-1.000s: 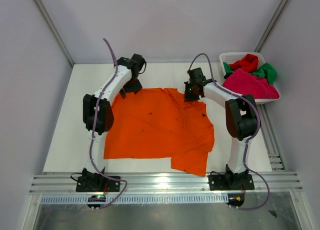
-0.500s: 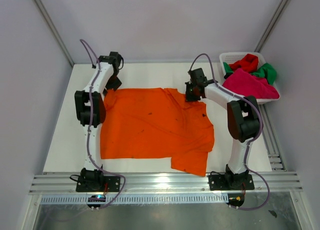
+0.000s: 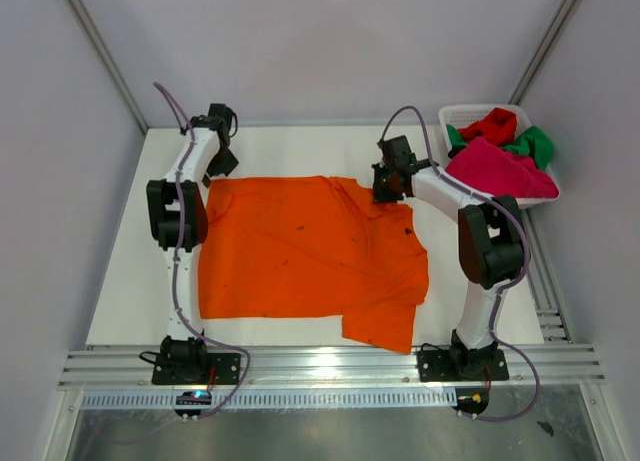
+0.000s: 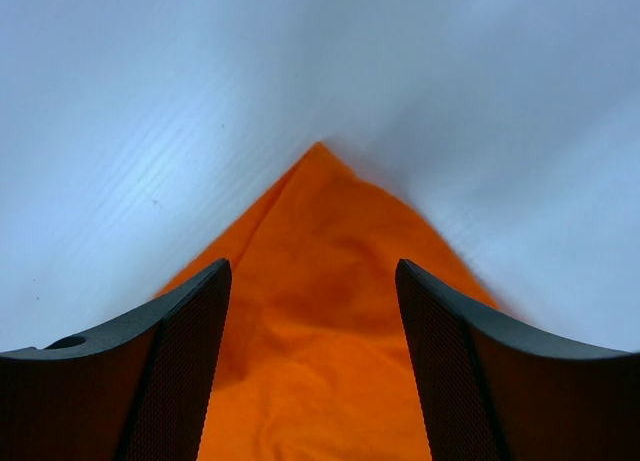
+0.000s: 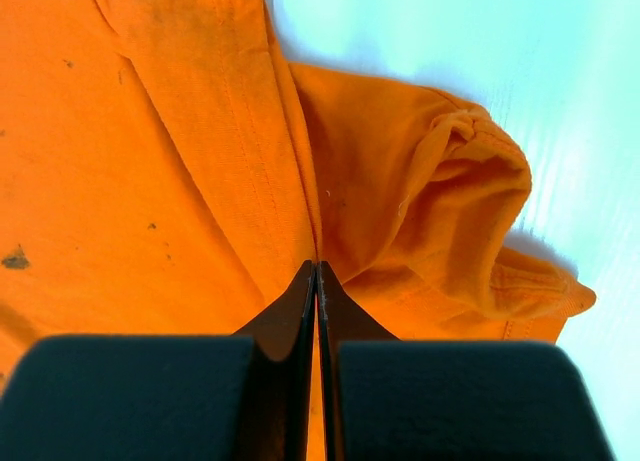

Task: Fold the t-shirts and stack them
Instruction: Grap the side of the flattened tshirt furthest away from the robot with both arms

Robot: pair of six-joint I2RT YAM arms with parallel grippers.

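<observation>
White table (image 3: pixel 150 281), grey walls. Orange shirt (image 3: pixel 300 251) lies flat mid-table, its long axis about 9 to 3, hem probably at 9. Basket (image 3: pixel 455 113) is at the table's 1 o'clock with pink shirt (image 3: pixel 495 171), red shirt (image 3: pixel 490 126) and green shirt (image 3: pixel 535 143) in it. Left gripper (image 3: pixel 222 166) is wide open and empty over the shirt's 11 o'clock corner (image 4: pixel 318 151); the corner tip points to 12 between the jaws. Right gripper (image 3: pixel 385 189) is closed tight, tips on the cloth at the shirt's 1 o'clock by the bunched sleeve (image 5: pixel 470 181); can't tell if it pinches fabric. Left arm is nearer that corner, so the likely next move is drop and pinch.
</observation>
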